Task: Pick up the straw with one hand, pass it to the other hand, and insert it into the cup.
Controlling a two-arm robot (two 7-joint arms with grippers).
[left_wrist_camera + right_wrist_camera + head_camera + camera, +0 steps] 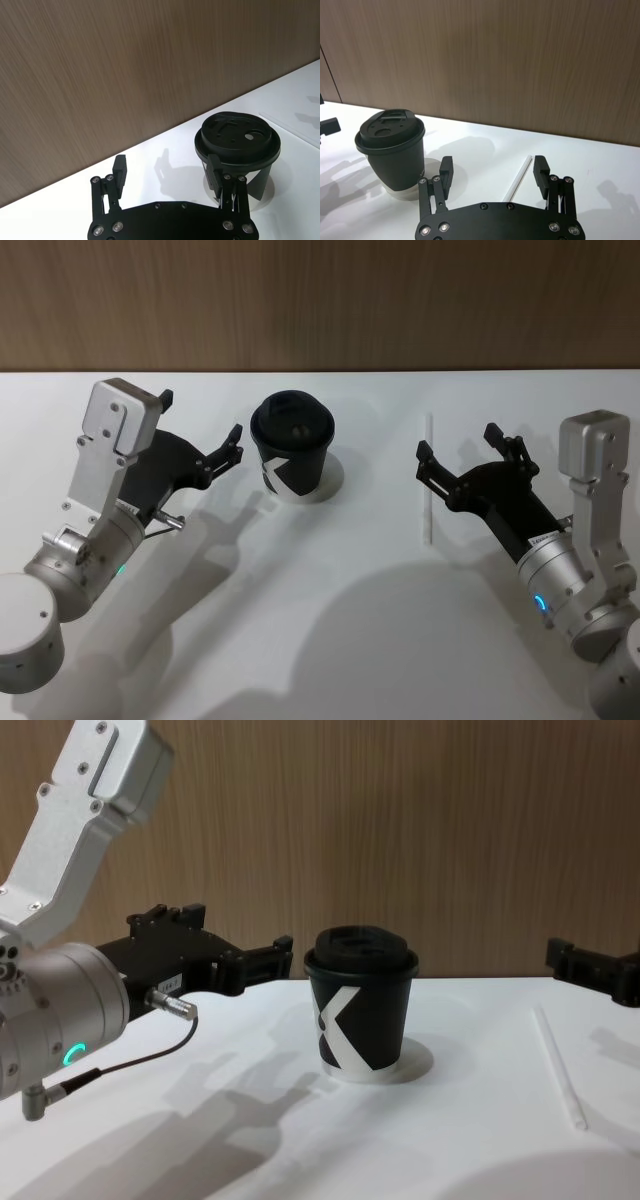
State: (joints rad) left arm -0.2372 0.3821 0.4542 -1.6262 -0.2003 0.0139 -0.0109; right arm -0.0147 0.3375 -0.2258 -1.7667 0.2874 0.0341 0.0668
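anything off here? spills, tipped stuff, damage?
Nothing stands out. Cup upright, lid on, no spill. Straw lies flat and straight on the table, right of it. Left pincer and right pincer open, empty.

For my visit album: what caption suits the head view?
Left gripper and right gripper, both open, flank a lidded black cup; a white straw lies by the right one.

cup (292,445) upright | straw (428,490) lying flat | left end effector (200,424) spread | right end effector (458,443) spread
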